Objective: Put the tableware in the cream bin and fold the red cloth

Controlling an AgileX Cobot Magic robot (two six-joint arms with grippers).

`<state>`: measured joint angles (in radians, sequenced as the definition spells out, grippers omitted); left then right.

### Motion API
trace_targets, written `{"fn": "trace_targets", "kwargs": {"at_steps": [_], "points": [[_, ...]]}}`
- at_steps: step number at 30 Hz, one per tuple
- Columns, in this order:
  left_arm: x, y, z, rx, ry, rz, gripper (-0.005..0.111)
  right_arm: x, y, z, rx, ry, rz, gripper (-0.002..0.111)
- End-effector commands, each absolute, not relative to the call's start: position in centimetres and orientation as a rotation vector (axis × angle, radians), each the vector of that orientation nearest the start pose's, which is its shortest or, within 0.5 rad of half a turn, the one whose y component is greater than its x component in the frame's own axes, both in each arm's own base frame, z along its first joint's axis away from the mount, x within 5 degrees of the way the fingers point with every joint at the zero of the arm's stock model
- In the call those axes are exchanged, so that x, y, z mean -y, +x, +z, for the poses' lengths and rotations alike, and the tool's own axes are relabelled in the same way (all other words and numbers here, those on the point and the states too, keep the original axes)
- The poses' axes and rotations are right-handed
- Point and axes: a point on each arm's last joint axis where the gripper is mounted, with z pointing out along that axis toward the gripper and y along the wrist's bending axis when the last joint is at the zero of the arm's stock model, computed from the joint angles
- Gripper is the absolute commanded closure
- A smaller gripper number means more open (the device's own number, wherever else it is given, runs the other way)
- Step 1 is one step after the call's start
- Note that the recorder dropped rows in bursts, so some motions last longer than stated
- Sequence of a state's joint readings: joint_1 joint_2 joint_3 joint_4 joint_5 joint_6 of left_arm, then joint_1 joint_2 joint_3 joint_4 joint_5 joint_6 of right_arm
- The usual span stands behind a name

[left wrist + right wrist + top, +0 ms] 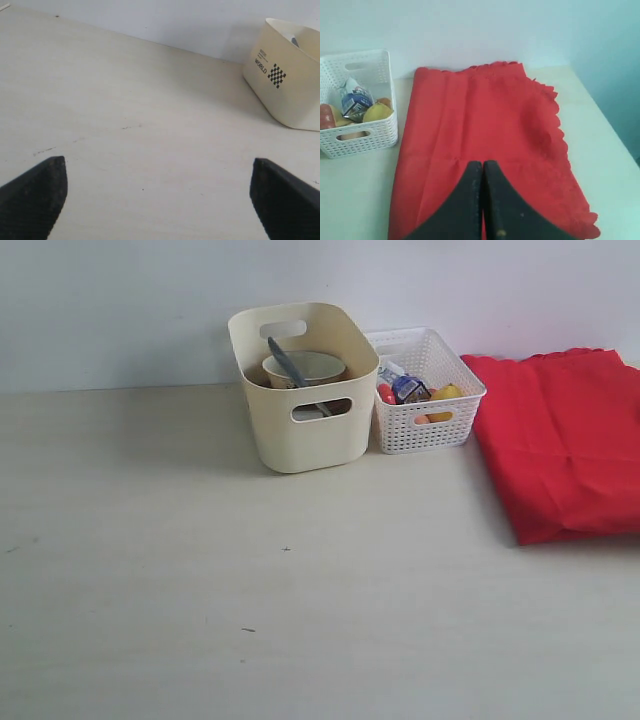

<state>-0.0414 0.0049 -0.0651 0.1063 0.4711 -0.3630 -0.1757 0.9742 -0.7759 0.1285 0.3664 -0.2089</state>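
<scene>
Cream bin: is standing upright at the back of the tabletop, just beside the white lattice basket.
Tableware: a pale bowl is sitting inside the cream bin, and a grey-handled utensil is leaning across it toward the rim; whether it is a knife or a spoon cannot be told.
Red cloth: is lying folded flat on the right of the tabletop, its scalloped edge running close to the tabletop's far side edge in the right wrist view.
Left end effector: is hanging over bare tabletop with jaws spread wide and nothing between them, well apart from the bin.
Right end effector: is hovering above the cloth with jaws pressed together, nothing visibly pinched.
Risk 1: shut jaws brushing the fabric while moving off are likely to be dragging the top layer and spoiling the fold.
Risk 2: any pull toward the nearby edge is probably sliding the cloth off.
Risk 3: a sweep near the bin is risking a snag on the leaning utensil, tipping the bin or nudging the basket.
</scene>
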Motion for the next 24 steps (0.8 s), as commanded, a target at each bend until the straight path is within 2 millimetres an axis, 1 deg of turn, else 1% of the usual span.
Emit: {"fn": "trace_targets", "kwargs": {"at_steps": [1, 4, 7, 10, 16, 18, 23, 24], "points": [[-0.2, 4.9, 19.2, -1.876, -0.242, -0.172, 0.013, 2.4, 18.0, 34.3, -1.926, -0.040, -0.173, 0.108], [-0.2, 4.9, 19.2, -1.876, -0.242, -0.172, 0.013, 1.7, 16.7, 33.8, -1.905, -0.091, -0.175, 0.108], [-0.2, 4.9, 19.2, -1.877, -0.235, -0.178, 0.013, 1.3, 15.7, 32.5, -1.920, -0.109, -0.160, 0.108], [-0.1, 4.9, 19.2, -1.880, -0.213, -0.194, 0.013, 1.2, 15.0, 31.8, -1.896, -0.086, -0.142, 0.108], [0.1, 4.9, 19.0, -1.890, -0.175, -0.220, 0.013, 0.9, 13.4, 32.2, -1.879, -0.088, -0.133, 0.108], [0.2, 4.9, 18.9, -1.891, -0.175, -0.221, 0.013, 0.9, 13.3, 32.2, -1.889, -0.061, -0.107, 0.108], [0.2, 5.1, 17.5, -1.909, -0.175, -0.222, 0.013, 0.8, 13.3, 32.2, -1.884, -0.036, -0.072, 0.108], [0.2, 5.2, 17.6, -1.898, -0.175, -0.225, 0.013, 0.7, 13.4, 32.2, -1.885, -0.027, -0.059, 0.108]]}}
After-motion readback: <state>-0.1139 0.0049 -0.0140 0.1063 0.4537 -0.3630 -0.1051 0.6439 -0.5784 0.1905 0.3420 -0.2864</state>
